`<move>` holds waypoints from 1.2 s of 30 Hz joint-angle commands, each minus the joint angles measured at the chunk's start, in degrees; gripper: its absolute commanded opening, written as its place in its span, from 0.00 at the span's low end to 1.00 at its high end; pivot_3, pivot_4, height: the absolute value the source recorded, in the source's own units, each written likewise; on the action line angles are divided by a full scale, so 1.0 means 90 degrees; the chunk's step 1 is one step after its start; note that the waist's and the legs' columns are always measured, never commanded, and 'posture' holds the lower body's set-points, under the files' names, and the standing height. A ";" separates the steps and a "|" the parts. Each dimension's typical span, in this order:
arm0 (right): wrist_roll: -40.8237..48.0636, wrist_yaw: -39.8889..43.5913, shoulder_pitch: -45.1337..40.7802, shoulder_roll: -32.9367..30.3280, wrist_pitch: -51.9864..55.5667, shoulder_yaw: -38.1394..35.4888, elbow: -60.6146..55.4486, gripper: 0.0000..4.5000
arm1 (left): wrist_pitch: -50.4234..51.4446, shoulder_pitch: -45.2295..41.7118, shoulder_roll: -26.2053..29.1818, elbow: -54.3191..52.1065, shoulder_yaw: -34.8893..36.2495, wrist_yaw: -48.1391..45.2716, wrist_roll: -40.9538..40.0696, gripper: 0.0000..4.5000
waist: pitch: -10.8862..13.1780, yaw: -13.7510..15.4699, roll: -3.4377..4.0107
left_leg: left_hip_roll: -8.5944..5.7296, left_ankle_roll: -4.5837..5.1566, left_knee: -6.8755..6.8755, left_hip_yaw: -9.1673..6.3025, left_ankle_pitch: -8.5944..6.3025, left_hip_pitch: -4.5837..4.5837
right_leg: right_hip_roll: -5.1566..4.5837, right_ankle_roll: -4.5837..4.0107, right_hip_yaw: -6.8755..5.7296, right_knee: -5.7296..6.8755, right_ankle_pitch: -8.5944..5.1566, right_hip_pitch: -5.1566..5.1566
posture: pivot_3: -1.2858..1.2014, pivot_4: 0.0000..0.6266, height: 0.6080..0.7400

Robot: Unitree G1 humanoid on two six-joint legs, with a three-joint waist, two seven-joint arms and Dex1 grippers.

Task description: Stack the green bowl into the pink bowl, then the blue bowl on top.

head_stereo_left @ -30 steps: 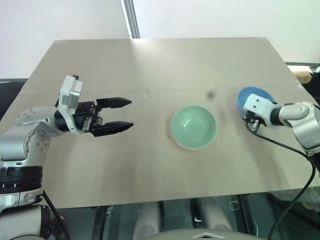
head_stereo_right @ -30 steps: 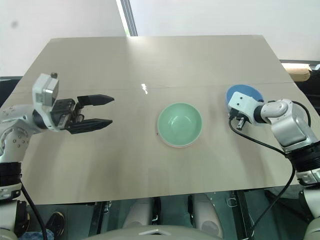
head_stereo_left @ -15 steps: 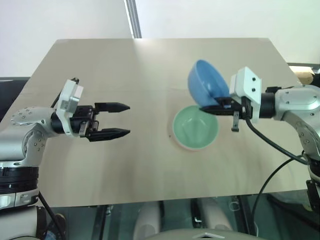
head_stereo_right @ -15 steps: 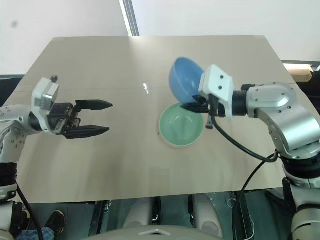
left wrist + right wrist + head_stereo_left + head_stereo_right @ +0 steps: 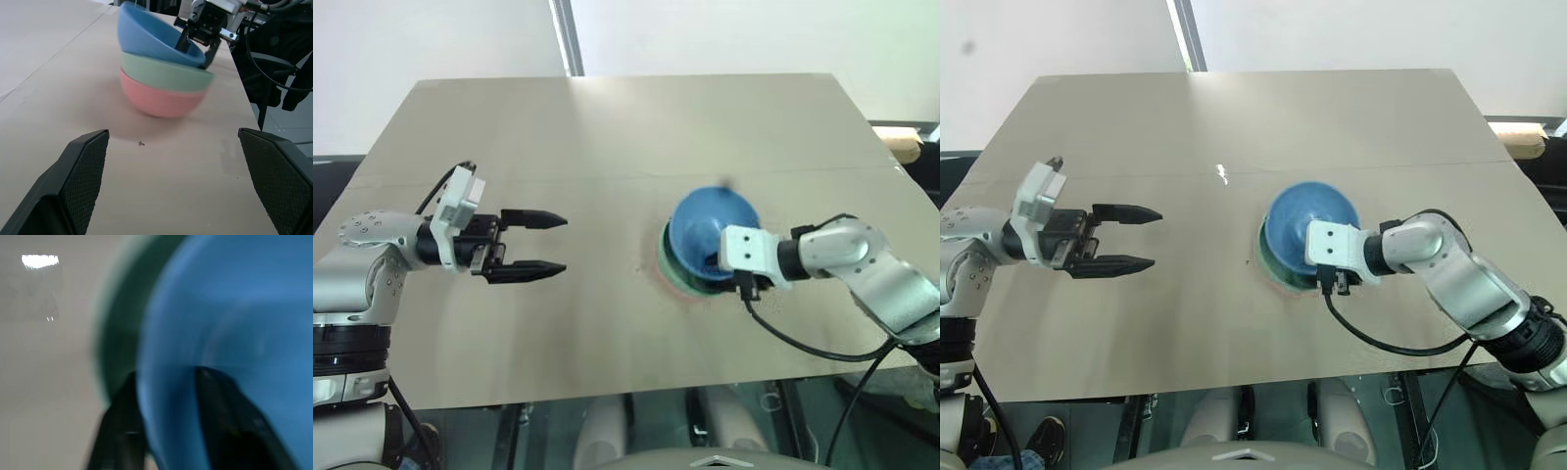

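Swung in from the table's 3 o'clock edge over the last second, your right gripper (image 5: 1332, 277) now has the blue bowl (image 5: 1304, 217) sitting tilted on top of the green bowl (image 5: 164, 77), which is nested in the pink bowl (image 5: 159, 100). The stack stands just right of the middle of the table (image 5: 1234, 127). In the right wrist view one finger (image 5: 124, 428) lies outside the blue rim and the other inside it, straddling the wall; whether they are pinching it or have let go, you cannot tell. From the head camera the gripper sits at about 5 o'clock of the stack, touching the blue bowl's near rim. Your left gripper (image 5: 543, 243) hovers well apart at the stack's 9 o'clock, pointing toward it, fingers spread wide and holding nothing. The blue bowl's high side faces the table's far edge.
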 commanded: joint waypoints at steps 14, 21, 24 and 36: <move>0.1621 0.0334 -0.0555 0.0196 0.1323 -0.1737 -0.0887 0.75 | -0.0125 -0.0017 0.0015 -0.0034 0.0066 -0.0081 0.0000 1.00 | 0.0000 0.0008 0.0000 | 0.0000 0.0000 0.0003 0.0000 0.0000 -0.0003 | -0.0001 0.0000 -0.0001 -0.0001 0.0000 0.0000 | 0.52 0.24 1.00; 0.2828 0.0327 -0.0288 0.0028 0.1933 -0.3017 -0.0864 0.75 | -0.0134 -0.0082 0.0023 0.0003 0.0039 -0.0112 -0.0003 1.00 | 0.0000 0.0014 0.0000 | 0.0000 0.0000 0.0002 -0.0001 0.0000 -0.0003 | -0.0002 0.0000 -0.0001 -0.0001 0.0001 0.0002 | 0.52 0.24 1.00; 0.3332 0.0309 0.0830 0.0155 0.1664 -0.4827 -0.0408 0.75 | -0.0133 -0.0005 0.0089 0.0002 0.0156 -0.0090 -0.0018 1.00 | -0.0002 0.0087 -0.0005 | -0.0003 0.0000 0.0002 -0.0008 0.0000 -0.0008 | -0.0007 0.0000 -0.0010 -0.0008 0.0000 0.0008 | 0.52 0.24 1.00; 0.3625 0.1223 0.3890 -0.0582 0.0813 -0.7889 0.0416 0.75 | -0.0209 0.0705 0.0244 -0.0381 0.0611 0.0004 -0.0112 1.00 | -0.0002 0.0041 -0.0001 | -0.0001 0.0000 -0.0001 -0.0005 0.0000 0.0007 | 0.0001 0.0004 0.0002 -0.0001 0.0001 0.0013 | 0.52 0.24 1.00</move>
